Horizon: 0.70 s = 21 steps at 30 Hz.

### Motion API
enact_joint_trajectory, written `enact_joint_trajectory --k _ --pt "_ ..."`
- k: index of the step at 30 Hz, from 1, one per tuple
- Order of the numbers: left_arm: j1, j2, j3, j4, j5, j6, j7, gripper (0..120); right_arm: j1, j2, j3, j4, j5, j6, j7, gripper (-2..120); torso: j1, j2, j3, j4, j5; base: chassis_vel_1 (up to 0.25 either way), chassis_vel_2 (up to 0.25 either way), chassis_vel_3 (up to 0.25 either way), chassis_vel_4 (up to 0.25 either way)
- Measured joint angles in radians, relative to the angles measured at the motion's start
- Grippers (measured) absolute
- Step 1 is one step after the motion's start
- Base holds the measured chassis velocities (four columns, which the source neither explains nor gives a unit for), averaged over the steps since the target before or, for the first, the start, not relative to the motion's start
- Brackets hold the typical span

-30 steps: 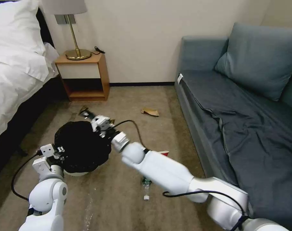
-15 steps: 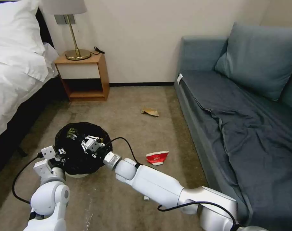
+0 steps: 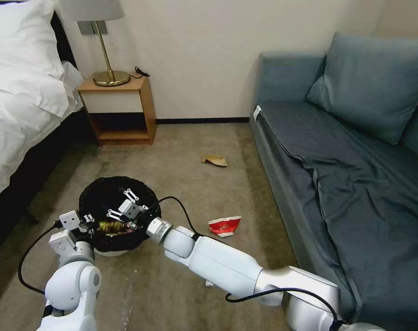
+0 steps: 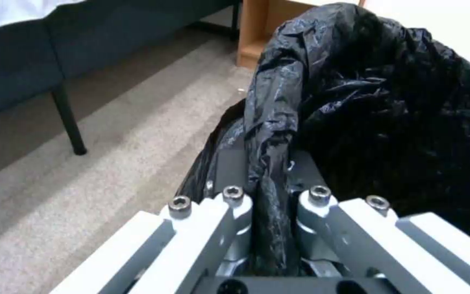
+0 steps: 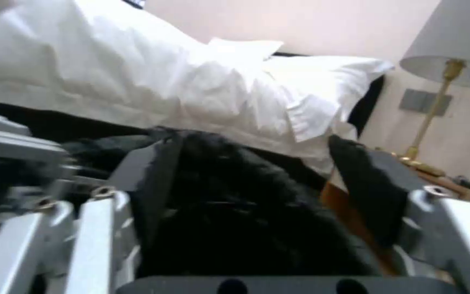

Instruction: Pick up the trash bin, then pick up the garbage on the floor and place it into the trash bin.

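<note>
The bin (image 3: 108,250) is round, white, lined with a crinkly black bag (image 3: 98,197); it is held up off the carpet (image 3: 181,151). Left gripper (image 4: 270,212) has its jaws clamped on the bag's rim. Right gripper (image 3: 121,209) is above the opening, jaws apart; a gold-brown wrapper (image 3: 110,226) now lies inside. The red-and-white cup (image 3: 225,225) is unmoved.
</note>
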Motion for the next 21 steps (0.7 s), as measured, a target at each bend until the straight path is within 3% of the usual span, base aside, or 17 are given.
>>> enact_joint_trajectory --k 4,7,18,21 --pt "-0.003 0.007 -0.003 0.002 -0.005 0.0 0.0 4 0.039 -0.03 0.074 0.034 0.003 -0.031 0.018 93 0.0 0.0 0.0 -0.0002 0.0002 0.0 0.0 0.0 0.0" --pt "-0.003 0.01 -0.006 0.003 -0.008 0.0 0.0 4 0.063 -0.056 0.119 0.051 0.011 -0.052 0.03 99 0.0 0.0 0.0 -0.0001 0.0001 0.0 0.0 0.0 0.0" --pt "0.004 0.025 -0.017 0.002 -0.029 0.0 0.001 4 0.066 -0.222 0.12 0.134 0.105 -0.217 0.266 100 0.0 0.0 0.0 -0.0003 0.0004 0.0 0.0 0.0 0.0" --pt "0.013 0.023 -0.017 -0.01 -0.033 0.001 0.001 4 0.056 -0.267 0.084 0.197 0.214 -0.293 0.339 100 0.0 0.0 0.0 -0.0003 0.0003 0.0 0.0 0.0 0.0"
